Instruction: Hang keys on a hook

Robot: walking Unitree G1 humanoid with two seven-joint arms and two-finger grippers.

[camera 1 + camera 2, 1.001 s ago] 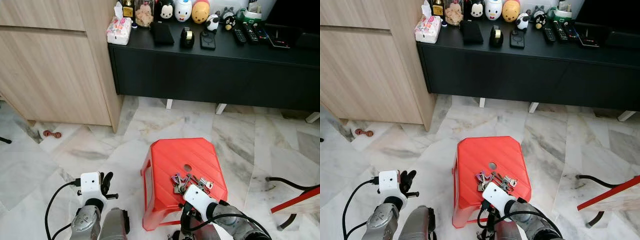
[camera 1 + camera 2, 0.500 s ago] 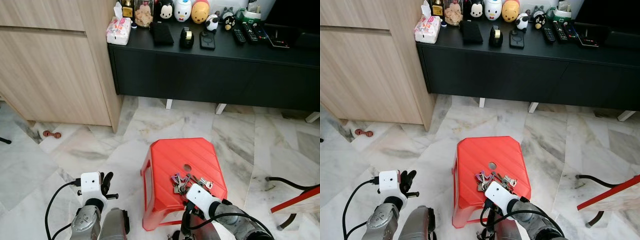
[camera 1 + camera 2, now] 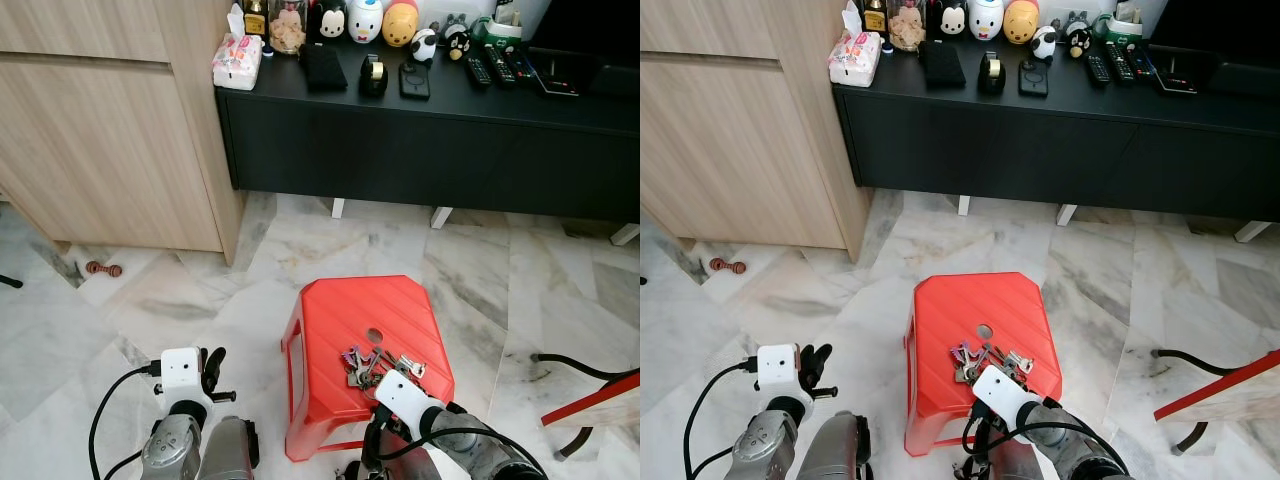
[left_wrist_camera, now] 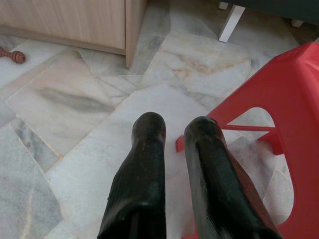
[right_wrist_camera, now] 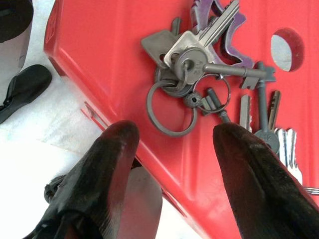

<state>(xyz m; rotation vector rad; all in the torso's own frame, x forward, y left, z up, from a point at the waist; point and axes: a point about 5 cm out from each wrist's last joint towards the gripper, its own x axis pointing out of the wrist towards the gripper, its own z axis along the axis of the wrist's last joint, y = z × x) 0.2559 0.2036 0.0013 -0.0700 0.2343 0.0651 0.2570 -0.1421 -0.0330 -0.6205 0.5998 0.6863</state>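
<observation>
Bunch of keys [image 3: 375,364] lies on top of the red plastic stool [image 3: 330,310], near its front edge, just in front of the round hole in the seat. Several keys, a purple tag and a large steel ring [image 5: 172,112] sprawl loosely; the ring lies flat nearest the stool's front edge.

Right pincer [image 5: 174,149] low at the stool's front edge, fingers spread wide and straddling the ring, nothing between them yet. One fingertip [image 5: 117,142] hangs off the stool's edge, the other sits over the seat beside the key blades. No contact with the bunch that I can see.

Left pincer [image 4: 174,144] idle beside the stool over the marble floor [image 3: 130,320], fingers pressed nearly together, holding nothing.

Step in hand, as I judge it: pick up the bunch. Best aim is the big ring, since it is what must go over a hook. Bring both fingertips onto the seat, one through or beside the ring, and close on the wire itself, not the flat blades, which would likely slide. Lift slowly so the dangling keys settle.

No hook visible from here.

Containers: the black TV counter [image 3: 420,100] carries a tissue pack [image 3: 238,62], jars, toy figures and remotes; contents of the jars too small to tell.
</observation>
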